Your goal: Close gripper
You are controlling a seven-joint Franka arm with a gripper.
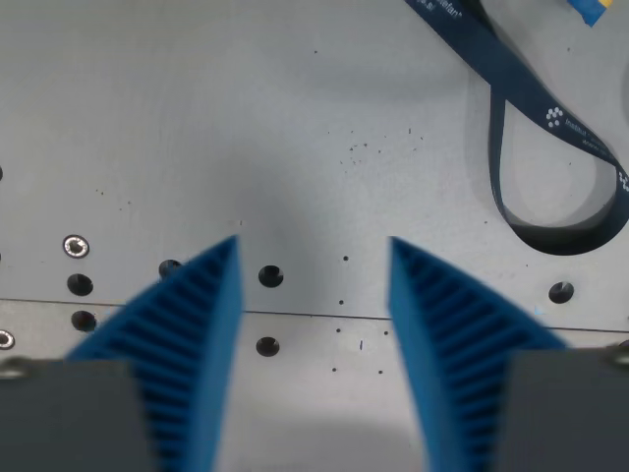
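My gripper (314, 244) fills the bottom of the wrist view. Its two blue ribbed fingers (192, 324) stand wide apart, so it is open with nothing between them. Below the gap lies a bare grey metal tabletop (246, 118) with screw holes. A dark blue lanyard strap (550, 157) with white print lies looped on the table at the wrist view's upper right, well away from the fingers.
Several screw holes (270, 276) and a bolt head (75, 246) line a seam across the table near the fingertips. A small blue and yellow object (593, 10) pokes in at the top right corner.
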